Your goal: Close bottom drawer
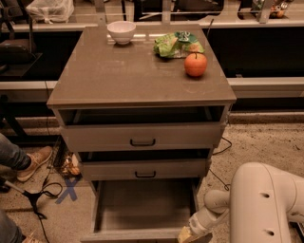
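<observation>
Camera view, nearest first: the robot's white arm (263, 204) fills the lower right, and its tan-tipped gripper (190, 234) sits at the frame's bottom edge, right by the front right corner of the bottom drawer (142, 206). Open or closed, I can't tell. That drawer is pulled far out, its long plain tray bare. Above it, the middle drawer (145, 168) and the top drawer (142, 136) both stand slightly ajar, with black bar handles. Speckled floor (256, 142) all around, a blue X mark (69, 190) and a tan shoe (34, 161) on the left. Up on the grey-brown table (118, 76): an apple (195, 64), a green packet (175, 44) with print too small to read, and a white bowl (121, 31). Far back, a plastic bag (50, 9).
</observation>
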Available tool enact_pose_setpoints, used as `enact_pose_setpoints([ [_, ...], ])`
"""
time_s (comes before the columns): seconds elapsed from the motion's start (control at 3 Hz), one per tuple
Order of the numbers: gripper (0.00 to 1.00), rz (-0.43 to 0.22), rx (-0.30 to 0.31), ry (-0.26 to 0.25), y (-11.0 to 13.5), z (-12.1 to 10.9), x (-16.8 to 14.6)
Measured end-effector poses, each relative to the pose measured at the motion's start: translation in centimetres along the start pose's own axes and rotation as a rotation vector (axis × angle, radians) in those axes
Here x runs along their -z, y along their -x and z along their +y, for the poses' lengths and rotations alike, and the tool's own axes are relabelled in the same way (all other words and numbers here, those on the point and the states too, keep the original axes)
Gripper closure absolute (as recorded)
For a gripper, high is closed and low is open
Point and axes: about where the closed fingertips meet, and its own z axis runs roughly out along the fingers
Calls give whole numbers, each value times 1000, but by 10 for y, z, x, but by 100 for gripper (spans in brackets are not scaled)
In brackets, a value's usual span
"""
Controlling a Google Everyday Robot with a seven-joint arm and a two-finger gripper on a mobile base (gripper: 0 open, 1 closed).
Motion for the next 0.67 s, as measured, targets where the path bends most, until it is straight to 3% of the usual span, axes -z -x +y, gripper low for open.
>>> enact_pose_setpoints([
  [0.67,100,0,0,0,0,0,0],
])
